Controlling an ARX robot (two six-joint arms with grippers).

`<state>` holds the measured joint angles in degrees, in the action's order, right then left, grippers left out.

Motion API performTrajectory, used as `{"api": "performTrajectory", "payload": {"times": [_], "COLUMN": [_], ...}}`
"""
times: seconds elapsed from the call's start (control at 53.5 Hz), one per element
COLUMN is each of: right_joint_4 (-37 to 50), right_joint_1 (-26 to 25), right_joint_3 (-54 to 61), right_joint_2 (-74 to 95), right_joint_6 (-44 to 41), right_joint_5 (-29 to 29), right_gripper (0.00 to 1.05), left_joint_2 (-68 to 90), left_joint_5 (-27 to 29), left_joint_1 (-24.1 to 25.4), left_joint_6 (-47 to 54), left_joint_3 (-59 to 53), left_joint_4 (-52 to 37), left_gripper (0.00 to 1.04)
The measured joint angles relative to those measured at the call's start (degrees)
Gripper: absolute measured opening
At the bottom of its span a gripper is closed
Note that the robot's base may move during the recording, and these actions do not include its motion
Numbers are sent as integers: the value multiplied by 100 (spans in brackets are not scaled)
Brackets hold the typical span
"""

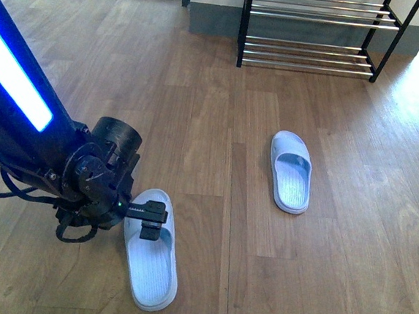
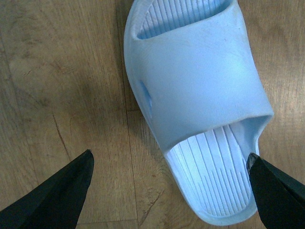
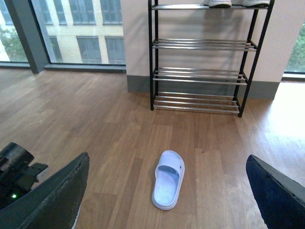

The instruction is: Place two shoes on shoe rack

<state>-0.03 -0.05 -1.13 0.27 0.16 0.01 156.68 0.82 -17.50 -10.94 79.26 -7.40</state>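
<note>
**Both jaws wide, nothing held**

Your left gripper (image 2: 170,160) hangs spread over the near slide slipper (image 2: 200,86), gripping nothing. Your right gripper (image 3: 167,164) is likewise released. The two shoes (image 3: 236,3), only white soles showing, sit atop the shoe rack (image 3: 200,45), well apart from both.

Front view downward, left wrist close above slipper (image 2: 190,86), right wrist facing rack (image 3: 198,44), also in front

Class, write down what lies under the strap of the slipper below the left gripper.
The slipper shows its ribbed footbed at both openings of the strap, running in beneath it. The stretch directly under the strap is covered, so nothing there can be told.
</note>
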Motion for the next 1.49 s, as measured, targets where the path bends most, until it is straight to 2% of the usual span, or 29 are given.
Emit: {"api": "performTrajectory", "payload": {"times": [0.243,0.448,0.71,1.121,1.345,1.364,1.495], "right_joint_4": [0,0,0,0,0,0,0], "right_joint_1": [0,0,0,0,0,0,0], "right_joint_3": [0,0,0,0,0,0,0], "right_joint_2": [-2,0,-2,0,0,0,0], "right_joint_6": [-2,0,0,0,0,0,-2], "right_joint_5": [0,0,2,0,0,0,0], "right_gripper": [95,95,95,95,95,95,95], "left_joint_2": [588,1064,1416,1191,249,-15,-1300], "left_joint_5": [39,538,273,542,859,901,922], "left_joint_1": [-24,0,22,120,280,308,387], "left_joint_6": [188,723,925,822,420,391,46], "left_joint_3": [507,791,962,684,-243,-505,-1679], "left_joint_4": [188,-295,-595,-1102,-1220,-1287,-1718], "left_gripper": [95,95,95,39,7,1,1]}}
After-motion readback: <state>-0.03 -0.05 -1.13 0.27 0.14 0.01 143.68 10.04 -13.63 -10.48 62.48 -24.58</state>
